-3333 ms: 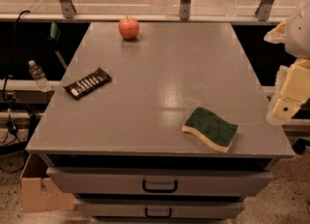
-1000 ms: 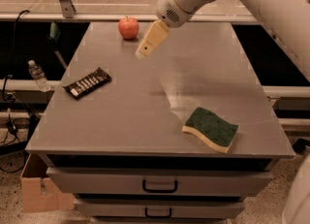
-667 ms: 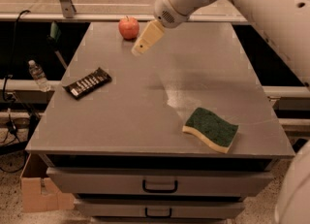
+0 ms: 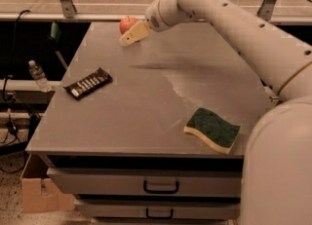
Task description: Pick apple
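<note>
Reaching: I have the gripper [image 4: 131,35] just beside the apple [image 4: 126,23] at the far edge of the desk [image 4: 146,102]. Open or closed, I cannot tell. Next: enclose it.

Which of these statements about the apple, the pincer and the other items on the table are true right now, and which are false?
1. The apple sits near the table's far edge. True.
2. The pincer hovers over the sponge. False: it is at the far end, right next to the apple.
3. The sponge lies near the front right corner. True.
4. The snack bar touches the sponge. False: they lie well apart, with the bar on the left side.
</note>
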You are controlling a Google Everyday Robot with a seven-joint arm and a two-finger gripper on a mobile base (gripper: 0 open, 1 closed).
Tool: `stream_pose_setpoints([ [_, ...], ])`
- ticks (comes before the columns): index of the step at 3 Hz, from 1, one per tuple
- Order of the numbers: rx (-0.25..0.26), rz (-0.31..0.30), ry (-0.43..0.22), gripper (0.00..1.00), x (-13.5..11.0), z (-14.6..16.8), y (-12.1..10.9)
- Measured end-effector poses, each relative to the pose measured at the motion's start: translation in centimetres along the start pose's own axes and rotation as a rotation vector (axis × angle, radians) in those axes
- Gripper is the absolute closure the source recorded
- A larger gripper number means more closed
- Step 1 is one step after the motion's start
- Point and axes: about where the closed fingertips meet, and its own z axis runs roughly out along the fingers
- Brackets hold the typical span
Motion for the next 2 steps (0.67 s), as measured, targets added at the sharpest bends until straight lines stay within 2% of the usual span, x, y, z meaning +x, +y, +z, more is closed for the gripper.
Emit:
stream_pose_setpoints([
  [1, 0.014, 0.079, -0.090, 0.00, -0.5, 3.8, -2.2],
  [2, 0.018, 0.127, -0.153, 0.00, -1.6, 6.9, -3.4],
])
